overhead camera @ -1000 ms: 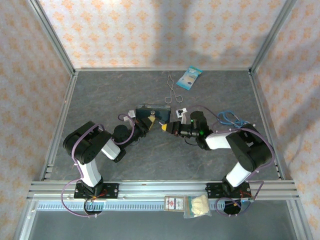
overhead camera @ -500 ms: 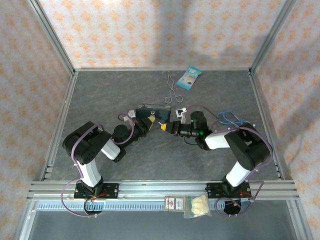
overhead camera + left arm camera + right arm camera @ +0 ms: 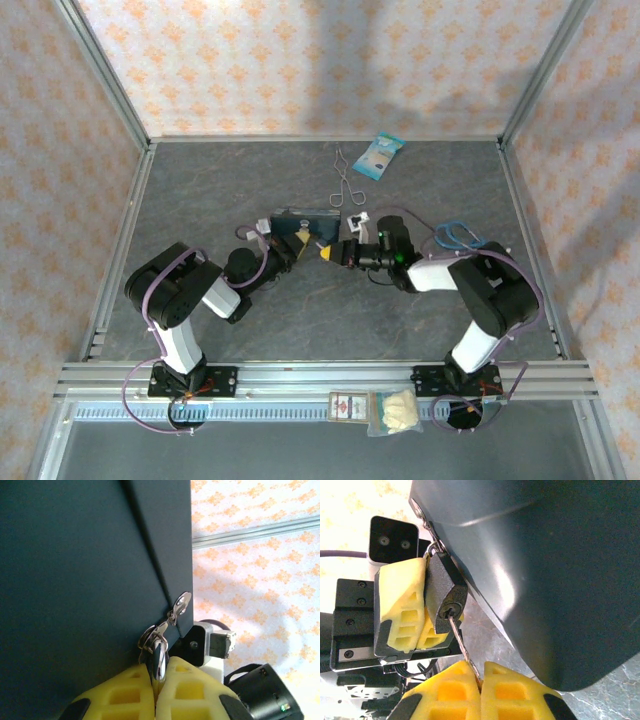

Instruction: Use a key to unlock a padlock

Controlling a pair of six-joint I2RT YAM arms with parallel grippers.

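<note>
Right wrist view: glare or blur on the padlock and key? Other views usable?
Right wrist: padlock and key sharp, soft glare streak on the tin, top-left corner blown out. Left wrist: tin face underexposed, wallpaper bright. Top external: evenly lit, broad shadows on back wall, padlock too small to resolve.

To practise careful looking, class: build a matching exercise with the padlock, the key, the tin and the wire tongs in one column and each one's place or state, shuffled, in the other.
Things:
1. padlock
2. key
3. tin
4. wire tongs

Places or states:
A. lying on the table near a blue packet
B. tip in the padlock, pinched by the right gripper
C. clamped in the left gripper
D. dark blue, right beside the padlock

Pairs: 1-C, 2-B, 3-D, 4-A
</note>
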